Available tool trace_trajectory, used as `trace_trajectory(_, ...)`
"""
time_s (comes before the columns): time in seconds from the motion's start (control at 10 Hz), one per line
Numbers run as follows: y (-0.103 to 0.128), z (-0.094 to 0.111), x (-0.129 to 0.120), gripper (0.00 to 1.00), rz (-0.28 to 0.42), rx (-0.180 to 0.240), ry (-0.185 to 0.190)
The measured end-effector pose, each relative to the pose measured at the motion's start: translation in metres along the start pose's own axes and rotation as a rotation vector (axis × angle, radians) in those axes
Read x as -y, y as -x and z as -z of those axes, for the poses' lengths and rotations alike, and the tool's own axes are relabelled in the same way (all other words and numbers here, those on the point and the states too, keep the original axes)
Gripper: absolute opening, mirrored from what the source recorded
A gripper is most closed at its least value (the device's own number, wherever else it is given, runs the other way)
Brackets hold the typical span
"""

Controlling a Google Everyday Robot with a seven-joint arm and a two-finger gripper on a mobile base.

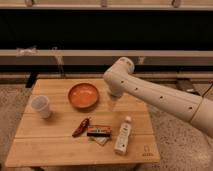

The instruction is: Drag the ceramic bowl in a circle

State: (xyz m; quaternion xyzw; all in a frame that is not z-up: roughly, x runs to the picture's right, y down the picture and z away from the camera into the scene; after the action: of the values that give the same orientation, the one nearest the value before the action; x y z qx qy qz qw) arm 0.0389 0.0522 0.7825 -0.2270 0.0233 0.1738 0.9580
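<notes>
The ceramic bowl (83,95) is a round, shallow orange-brown bowl with a darker rim, sitting on the wooden table (55,145) toward its back middle. My white arm reaches in from the right, and the gripper (113,103) hangs just right of the bowl, above the table, apart from the rim.
A translucent white plastic cup (41,106) stands at the table's left. A red chili-like item (81,127), a dark snack bar (99,132) and a lying white bottle (123,135) sit in front of the bowl. A dark wall with rails runs behind.
</notes>
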Motion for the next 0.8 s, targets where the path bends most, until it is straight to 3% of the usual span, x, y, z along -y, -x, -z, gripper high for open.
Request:
trace_trajectory(0.2, 0.040, -0.021, -0.002, 0.80, 0.086, 0.008, 0.022)
trace_trajectory(0.4, 0.064, -0.043, -0.004, 0.80, 0.156, 0.010, 0.050)
trace_trajectory(0.8, 0.086, -0.075, -0.017, 0.80, 0.256, -0.005, 0.095)
